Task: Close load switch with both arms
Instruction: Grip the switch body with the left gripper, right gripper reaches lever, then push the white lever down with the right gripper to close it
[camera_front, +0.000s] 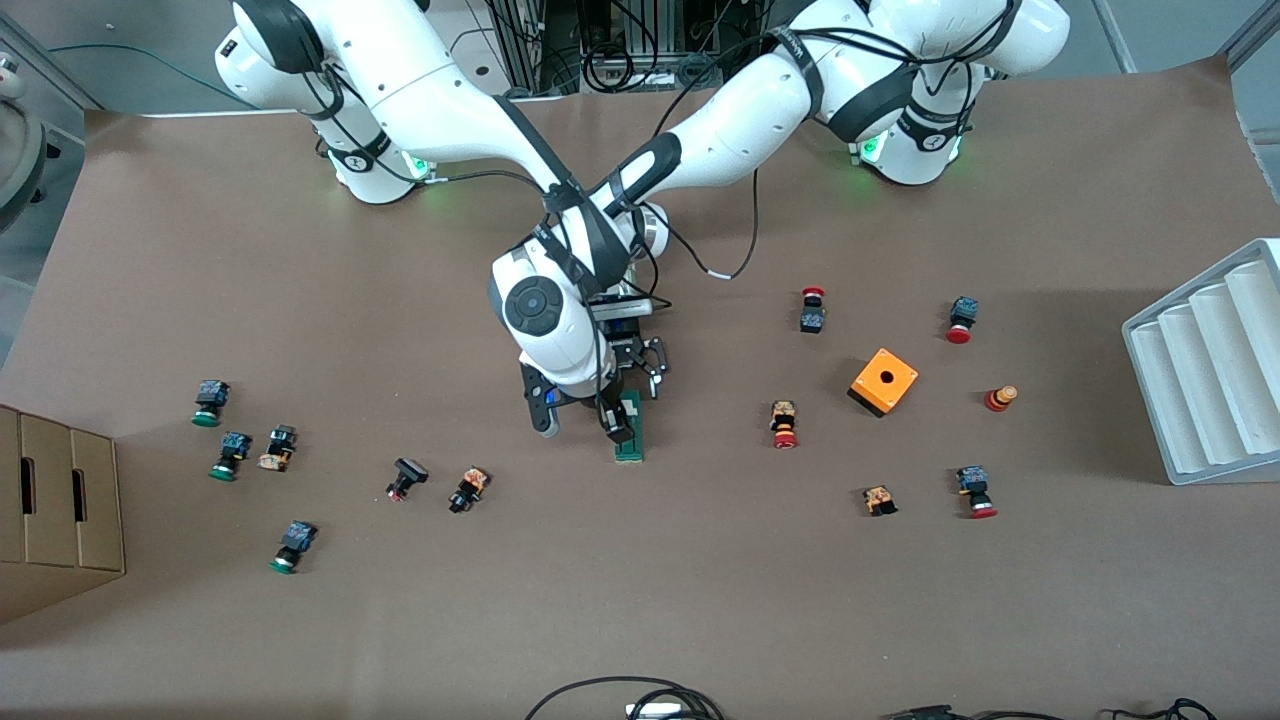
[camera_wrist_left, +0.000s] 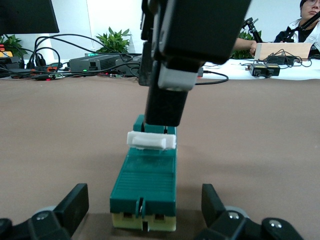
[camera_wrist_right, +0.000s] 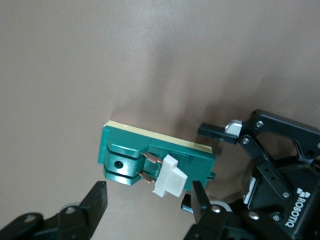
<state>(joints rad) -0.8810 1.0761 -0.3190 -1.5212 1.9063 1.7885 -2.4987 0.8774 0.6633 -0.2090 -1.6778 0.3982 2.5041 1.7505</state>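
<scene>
Brown worktop (camera_front: 700, 620) with lots of small things on it

The green load switch (camera_front: 630, 432) lies flat near the middle. An orange box (camera_front: 884, 381) with a hole sits toward the left arm's end, with red-topped buttons (camera_front: 784, 424) around it. Green-topped buttons (camera_front: 209, 402) lie toward the right arm's end. A cardboard box (camera_front: 55, 505) and a white ridged tray (camera_front: 1205, 365) sit at the two ends.

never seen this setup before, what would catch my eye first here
Both arms meet at the middle of the table, where the green load switch lies flat with its white tab up. The right gripper hovers over the switch right by that tab, while the left gripper, fingers open, straddles one end of it. Next, the orange box among scattered push-buttons toward the left arm's end.
</scene>
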